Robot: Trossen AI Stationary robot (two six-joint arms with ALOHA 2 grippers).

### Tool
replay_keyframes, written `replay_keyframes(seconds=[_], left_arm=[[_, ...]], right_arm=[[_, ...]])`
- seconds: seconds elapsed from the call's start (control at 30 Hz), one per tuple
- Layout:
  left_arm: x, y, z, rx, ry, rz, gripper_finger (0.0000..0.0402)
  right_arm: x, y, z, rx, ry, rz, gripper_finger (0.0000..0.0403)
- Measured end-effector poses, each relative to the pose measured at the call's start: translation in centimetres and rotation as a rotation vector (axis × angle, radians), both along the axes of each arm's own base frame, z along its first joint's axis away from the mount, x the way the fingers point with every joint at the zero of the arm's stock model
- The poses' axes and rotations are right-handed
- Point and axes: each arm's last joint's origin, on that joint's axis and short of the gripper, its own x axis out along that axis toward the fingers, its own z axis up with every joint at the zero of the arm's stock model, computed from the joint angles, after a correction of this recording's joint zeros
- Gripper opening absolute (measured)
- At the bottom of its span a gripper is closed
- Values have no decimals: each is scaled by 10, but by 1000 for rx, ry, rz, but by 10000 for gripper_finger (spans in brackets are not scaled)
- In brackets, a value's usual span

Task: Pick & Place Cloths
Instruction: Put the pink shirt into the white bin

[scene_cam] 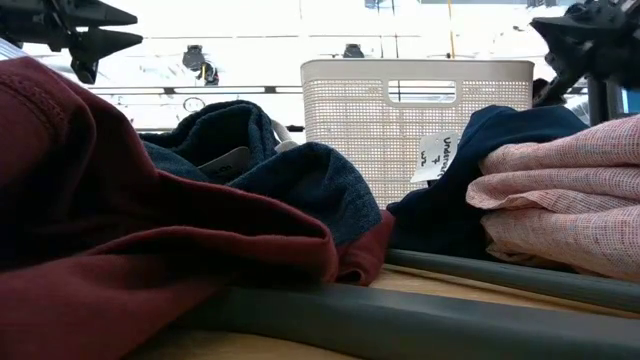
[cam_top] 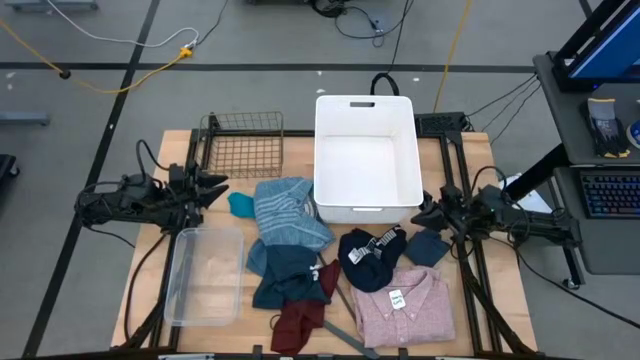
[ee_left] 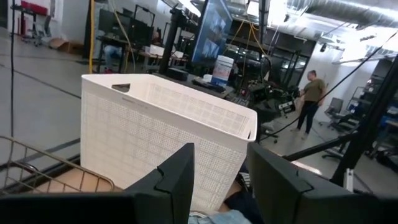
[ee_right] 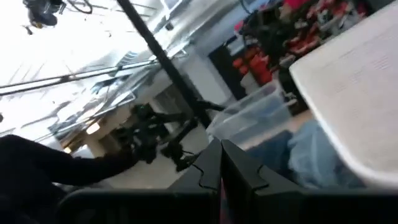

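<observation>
Lying heaped on the table's (cam_top: 150, 265) near half, just in front of the empty white bin (cam_top: 366, 160): striped blue shirt (cam_top: 290, 210) uppermost, running lengthwise from the bin's near left corner toward the front edge; dark blue top (cam_top: 283, 270) and maroon garment (cam_top: 300, 322) continuing that line below it. Sitting flat and folded at the front right, the pink shirt (cam_top: 405, 305), collar pointing toward the bin. Navy printed top (cam_top: 372, 258) bunched between the two groups; small teal piece (cam_top: 240, 204) off to the left. Probably gathered there for easy reach by both arms.

Hovering raised at the left edge, left gripper (cam_top: 212, 188), fingers parted in a narrow gap, holding nothing, aiming at the pile. Moving at the right edge, right gripper (cam_top: 425, 213), fingers pressed together, empty.
</observation>
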Motion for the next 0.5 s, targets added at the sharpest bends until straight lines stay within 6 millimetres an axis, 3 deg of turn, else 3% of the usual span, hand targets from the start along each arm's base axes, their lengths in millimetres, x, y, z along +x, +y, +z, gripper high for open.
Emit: replay_keyframes(seconds=[0.3,0.5], left_arm=[[0,0,0,-60,-17,-6,147],[0,0,0,-82,-25,-8,147]], right_arm=[[-6,13,73,-41,-95,181,1],[12,25,118,-147,-41,314,0]])
